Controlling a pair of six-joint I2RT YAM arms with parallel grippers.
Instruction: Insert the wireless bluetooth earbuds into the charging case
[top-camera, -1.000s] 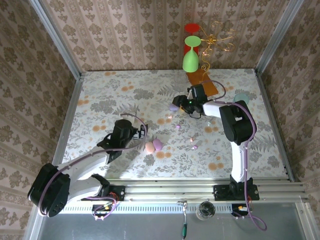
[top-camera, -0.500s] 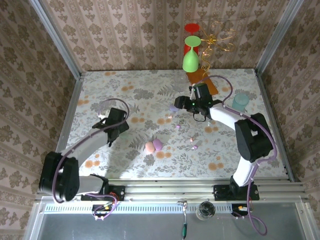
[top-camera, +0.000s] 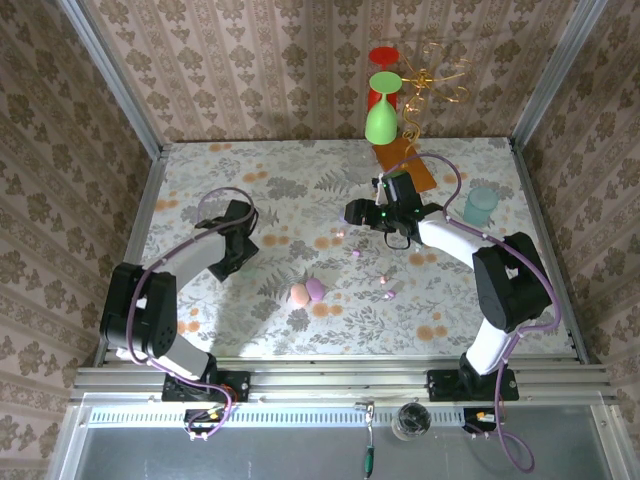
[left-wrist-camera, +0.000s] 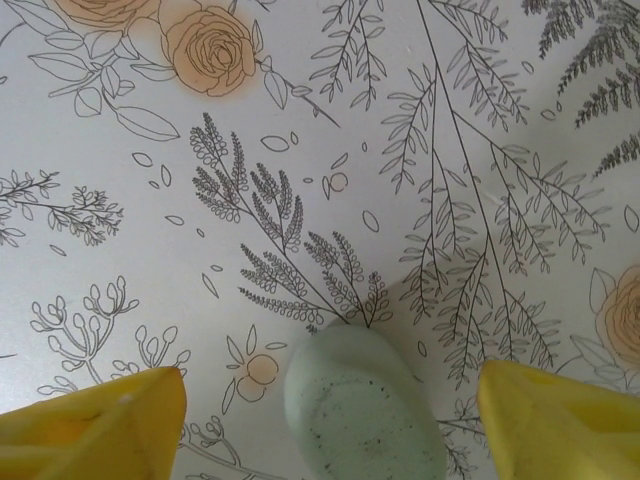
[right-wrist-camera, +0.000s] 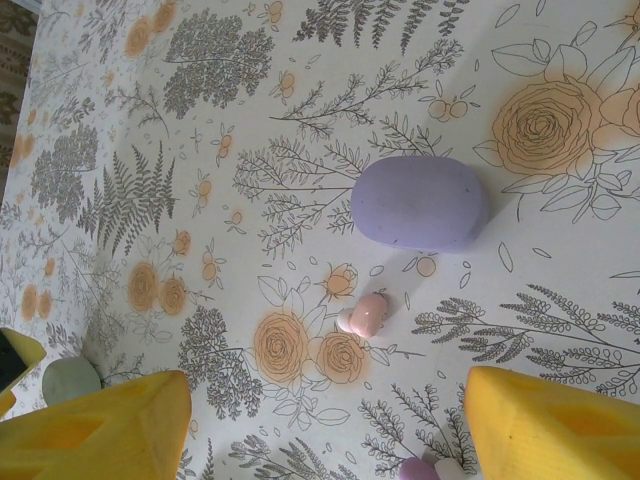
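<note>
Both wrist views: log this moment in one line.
left gripper open, green case between jaws, not gripped | right gripper open, pink earbud ahead | lilac case just beyond earbud

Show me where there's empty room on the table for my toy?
Bare: the far-left corner of the table, behind the left hand, and the near strip in front of the peach case. Crowded: the middle, earbuds and the lilac case by the right hand.

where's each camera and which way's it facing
top external: above, behind the bases, looking down on the floral table; left arm, right arm show.
left wrist: looks down at a green case between its yellow fingers.
right wrist: slants forward at a lilac case and pink earbud, past its fingers.
both wrist views share the green case.
</note>
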